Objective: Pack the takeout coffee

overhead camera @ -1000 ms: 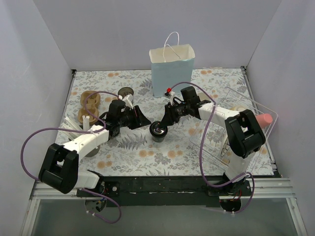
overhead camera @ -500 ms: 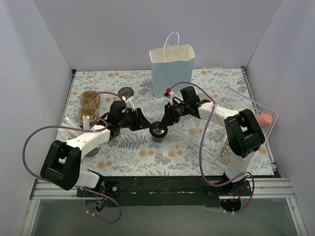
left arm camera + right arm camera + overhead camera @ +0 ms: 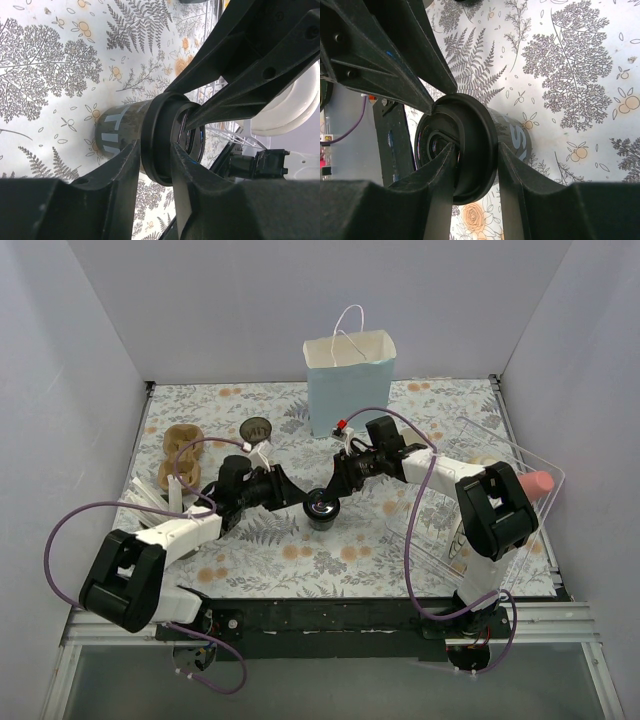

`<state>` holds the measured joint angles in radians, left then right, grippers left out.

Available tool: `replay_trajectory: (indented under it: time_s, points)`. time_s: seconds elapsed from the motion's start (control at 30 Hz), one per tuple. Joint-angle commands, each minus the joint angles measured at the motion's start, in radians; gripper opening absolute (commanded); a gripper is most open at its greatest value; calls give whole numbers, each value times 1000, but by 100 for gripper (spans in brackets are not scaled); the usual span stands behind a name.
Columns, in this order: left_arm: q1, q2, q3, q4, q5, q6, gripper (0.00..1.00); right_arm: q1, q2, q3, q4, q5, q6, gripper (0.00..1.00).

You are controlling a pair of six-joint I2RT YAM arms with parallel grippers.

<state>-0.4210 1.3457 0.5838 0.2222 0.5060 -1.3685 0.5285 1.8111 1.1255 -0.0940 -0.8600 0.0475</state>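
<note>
The takeout coffee, a small dark brown cup with a black lid, stands on the floral table mat in front of the light-blue paper bag. My left gripper comes in from the left. Its fingers are part open around the lid rim, so it is not yet shut on the cup. My right gripper comes in from the right. It is shut on the lid edge, with one finger on the lid top and the other under the rim against the cup wall.
A clear plastic bin with a pink object stands at the right. A dark cup sits behind the left arm. Brown moulded pieces and white sticks lie at the left. Grey walls enclose the table.
My left gripper has moved right up to the coffee cup and narrowed onto its lid. The right gripper and the cup have stayed in place.
</note>
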Motion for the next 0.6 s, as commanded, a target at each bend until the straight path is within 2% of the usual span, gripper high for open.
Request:
replay_trajectory:
  time_s: [0.0, 0.07, 0.17, 0.37, 0.57]
  points:
    - [-2, -23, -26, -187, -78, 26, 33, 19, 96, -104, -199, 219, -97, 33]
    - [-1, -34, 26, -201, -64, 29, 40, 18, 91, -104, -200, 219, -97, 33]
    - [5, -51, 106, -248, -58, 48, 41, 18, 85, -108, -200, 219, -97, 33]
    - [11, -79, 149, -323, -95, 83, 34, 18, 82, -104, -202, 216, -95, 33]
    - [11, -68, 129, -294, -55, 86, 32, 18, 82, -105, -197, 214, -92, 33]
